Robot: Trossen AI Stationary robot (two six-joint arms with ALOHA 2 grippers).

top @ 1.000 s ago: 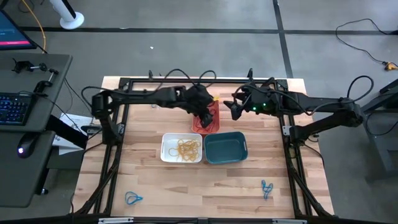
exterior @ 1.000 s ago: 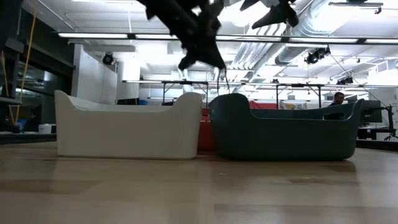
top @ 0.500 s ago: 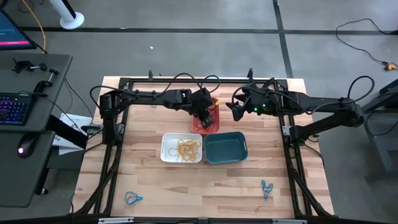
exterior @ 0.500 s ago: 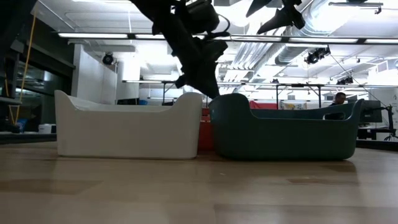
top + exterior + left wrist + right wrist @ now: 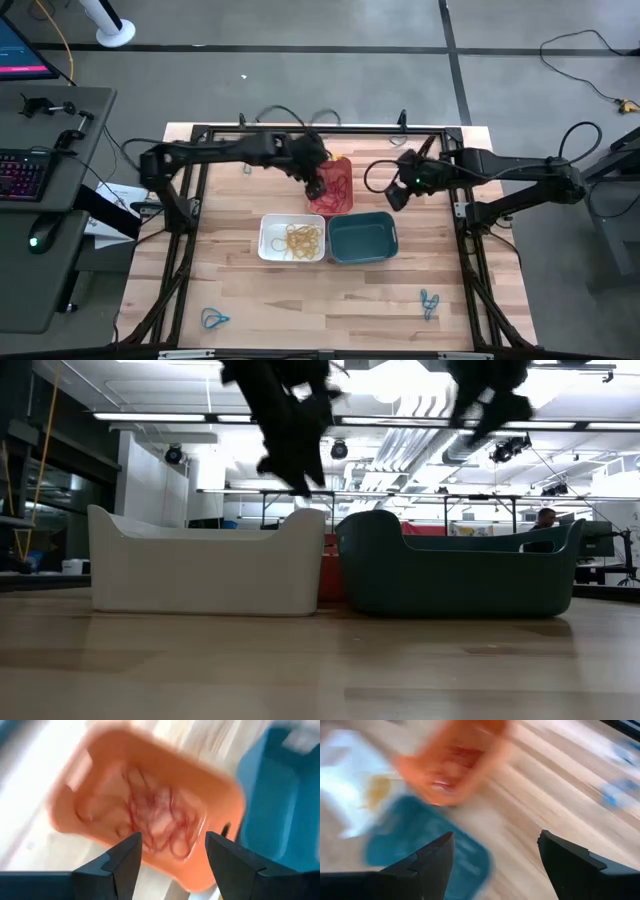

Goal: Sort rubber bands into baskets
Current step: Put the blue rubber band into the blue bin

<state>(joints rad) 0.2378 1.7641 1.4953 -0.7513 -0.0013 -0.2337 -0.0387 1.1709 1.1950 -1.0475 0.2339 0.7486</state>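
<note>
At the near edge of your table (image 5: 250,300), a small clump of blue rubber bands (image 5: 213,319) lies toward the left corner, and a second blue clump (image 5: 428,302) sits toward the right; both are well apart from the baskets. Farther in, at the table's middle, you have the white basket (image 5: 271,247) holding a tangle of yellow rubber bands (image 5: 302,238), with the teal basket (image 5: 362,238) touching its right side. Directly behind those two stands the orange-red basket (image 5: 336,190), and the left wrist view shows you a nest of red rubber bands (image 5: 160,822) lying on its floor. Your left gripper (image 5: 316,186) hangs over that basket's left edge, its fingers (image 5: 127,857) spread apart and holding nothing. Your right gripper (image 5: 396,197) hovers above bare wood, just right of the orange-red basket and behind the teal one, its fingers (image 5: 437,857) likewise parted and empty.
</note>
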